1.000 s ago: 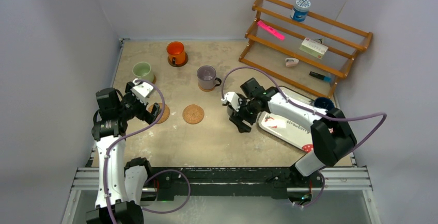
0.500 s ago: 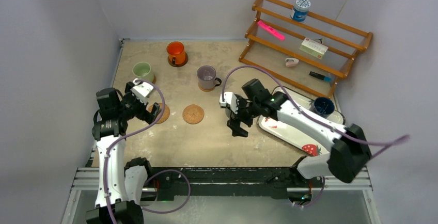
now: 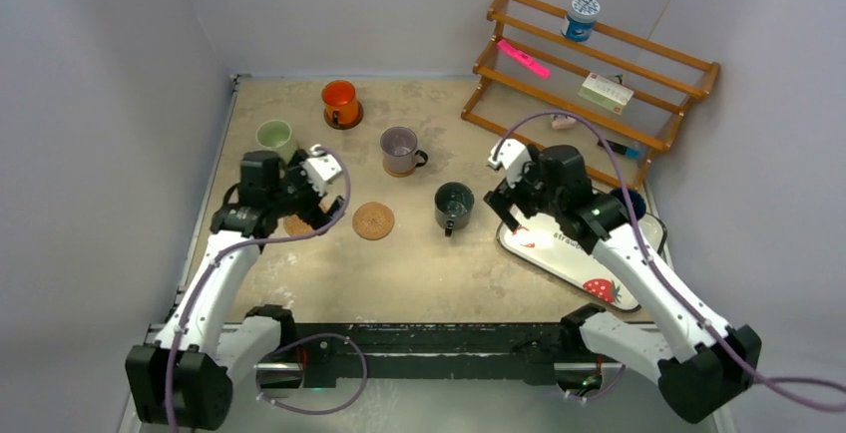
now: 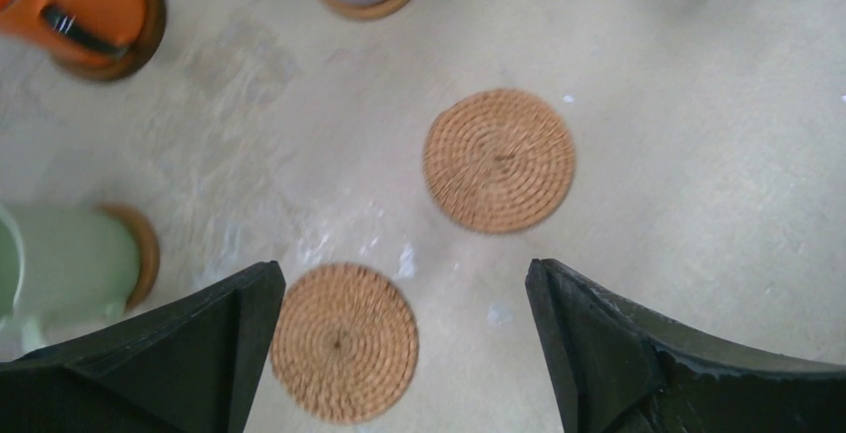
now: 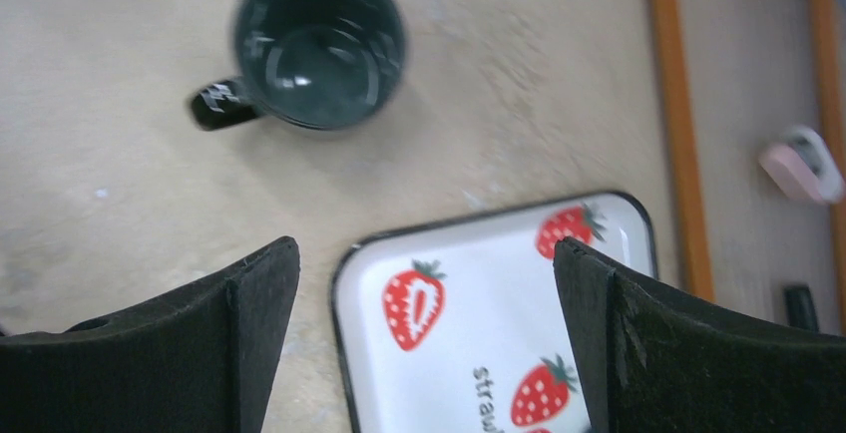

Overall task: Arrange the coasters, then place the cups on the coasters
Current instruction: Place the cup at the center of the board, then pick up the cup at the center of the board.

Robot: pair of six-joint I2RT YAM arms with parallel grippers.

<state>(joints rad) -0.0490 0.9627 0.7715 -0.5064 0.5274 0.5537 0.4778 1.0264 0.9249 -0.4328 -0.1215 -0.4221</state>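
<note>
Left gripper (image 4: 399,283): jaws apart, empty, above cork coaster (image 4: 344,341); second coaster (image 4: 499,159) at 1 o'clock. Right gripper (image 5: 424,253): jaws apart, empty, over tray (image 5: 479,253) corner; teal mug (image 5: 319,42) standing clear at 11 o'clock.

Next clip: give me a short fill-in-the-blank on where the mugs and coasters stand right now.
1. The dark grey-teal mug stands on the bare table with no ____ under it.
2. ____ woven coasters lie bare, no mug on them.
3. The white tray is printed with red ____.
4. The left gripper and right gripper are both ____.
Missing: coaster; two; strawberries; open.
</note>
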